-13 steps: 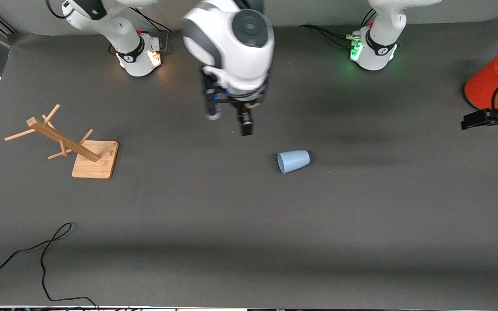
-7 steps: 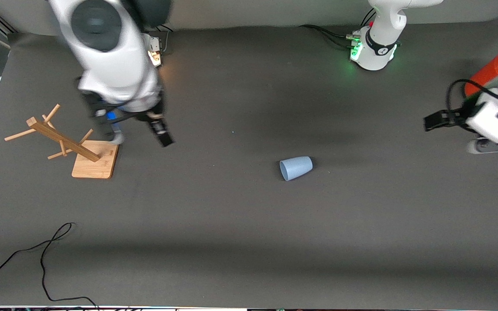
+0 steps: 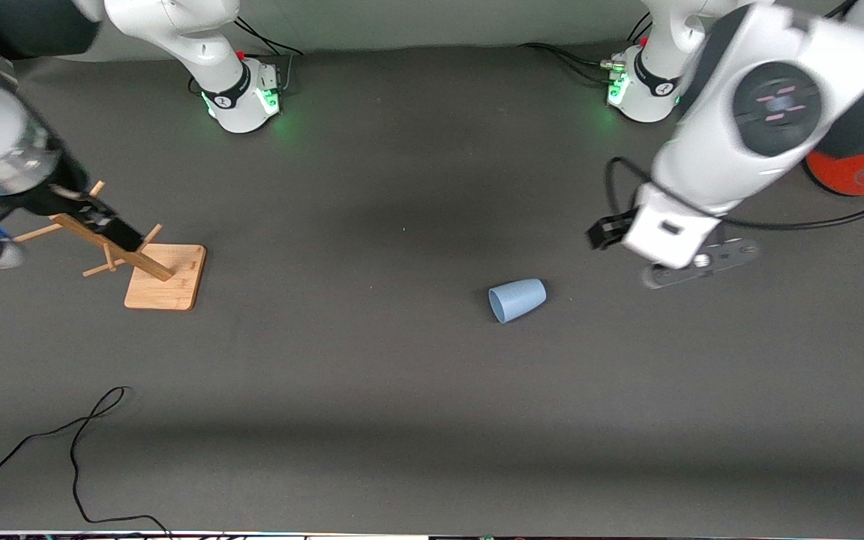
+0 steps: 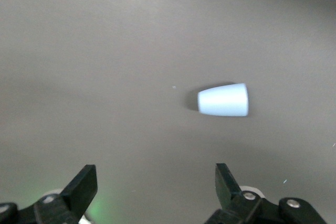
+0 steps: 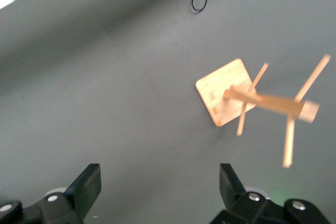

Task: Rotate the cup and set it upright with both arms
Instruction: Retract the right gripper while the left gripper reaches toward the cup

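Front view showed the cup (image 3: 517,300) lying on its side mid-table, bare grey table (image 3: 402,420) all round it. Left gripper (image 3: 691,262) hung beside it, spread wide, empty; right gripper (image 3: 49,232), likewise open and empty, hung over the peg rack (image 3: 154,274).

Wooden peg rack (image 3: 113,244) on a square wooden base (image 3: 167,277), twd the right arm's end of the table (image 3: 372,390); its post stands upright, pegs sticking out at angles. The right jaws hang over the rack's upper end. Black cable (image 3: 72,450) loops on the table near the front edge, same end, well apart from the rack. Orange cylinder (image 3: 863,169) at the left arm's end, partly hidden, well apart from the left jaws.
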`<action>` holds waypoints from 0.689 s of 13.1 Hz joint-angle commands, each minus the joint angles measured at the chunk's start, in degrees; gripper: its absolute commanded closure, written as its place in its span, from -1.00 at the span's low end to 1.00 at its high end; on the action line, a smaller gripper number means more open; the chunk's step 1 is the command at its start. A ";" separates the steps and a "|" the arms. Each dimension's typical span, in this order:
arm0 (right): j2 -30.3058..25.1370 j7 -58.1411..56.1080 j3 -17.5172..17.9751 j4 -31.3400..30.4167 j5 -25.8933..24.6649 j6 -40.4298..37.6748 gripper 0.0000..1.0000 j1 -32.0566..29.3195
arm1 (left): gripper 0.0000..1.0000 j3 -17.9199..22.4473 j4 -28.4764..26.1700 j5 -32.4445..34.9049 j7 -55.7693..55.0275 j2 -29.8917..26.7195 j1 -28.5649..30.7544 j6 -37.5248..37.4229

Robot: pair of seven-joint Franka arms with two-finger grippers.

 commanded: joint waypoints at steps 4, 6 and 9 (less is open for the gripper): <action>-1.86 -29.04 -9.36 -4.99 4.97 6.53 -1.00 -0.80 | -1.00 1.07 19.70 7.97 -14.82 18.34 -12.77 -0.08; -1.59 -36.77 -11.12 -4.99 8.11 7.49 -1.00 -0.80 | -1.00 1.33 19.44 9.03 -14.82 21.16 -14.96 5.26; -1.42 -38.57 -11.65 -5.08 9.36 8.20 -1.00 -0.62 | -1.00 1.24 19.09 11.58 -12.90 25.55 -15.41 12.30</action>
